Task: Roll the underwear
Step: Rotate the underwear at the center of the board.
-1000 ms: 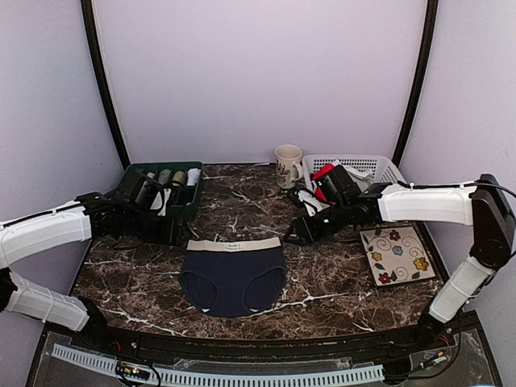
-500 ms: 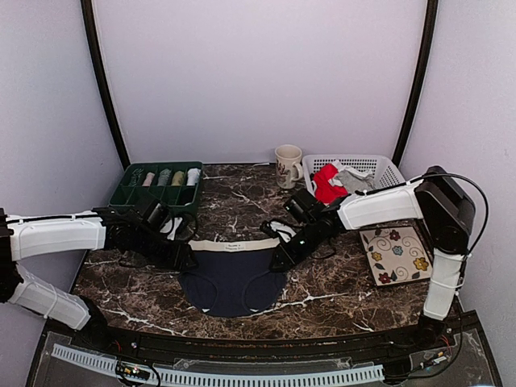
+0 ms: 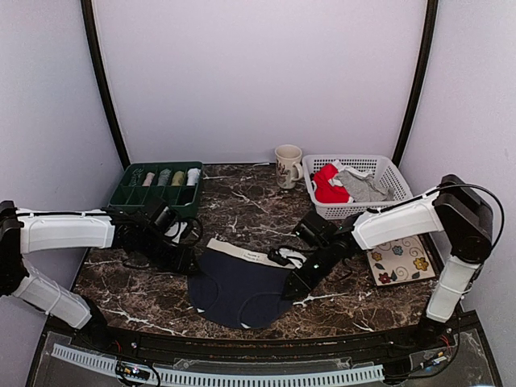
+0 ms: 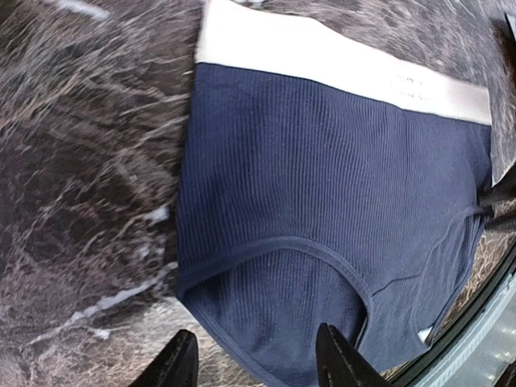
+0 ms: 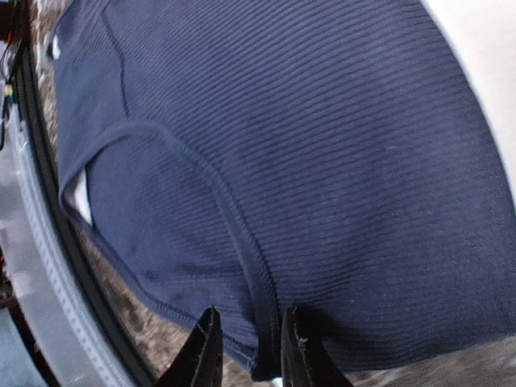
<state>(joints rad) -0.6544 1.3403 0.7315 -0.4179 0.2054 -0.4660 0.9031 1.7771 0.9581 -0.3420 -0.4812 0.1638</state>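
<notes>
Risking a lopsided roll: right gripper [image 5: 250,351] has its jaws nearly closed, around one leg hem [image 5: 242,266] but not gripping it, while left gripper [image 4: 258,367] stands half open astride the other edge, holding nothing, so the cloth may drag askew | navy underwear [image 3: 242,282] at lower centre of top view: flat, ribbed, cream waistband [image 4: 339,64] lying slanted

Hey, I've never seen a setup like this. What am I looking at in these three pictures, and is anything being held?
Two robot arms are bolted at the near edge of a marble table. The wide picture looks down from above and behind them; the two close-ups come from cameras on their wrists. Navy underwear lies on the table. The right gripper has its jaws around its hem, not gripping it; the left gripper stands open at its other edge. At the back sit a green tray, a mug and a white basket of clothes.
</notes>
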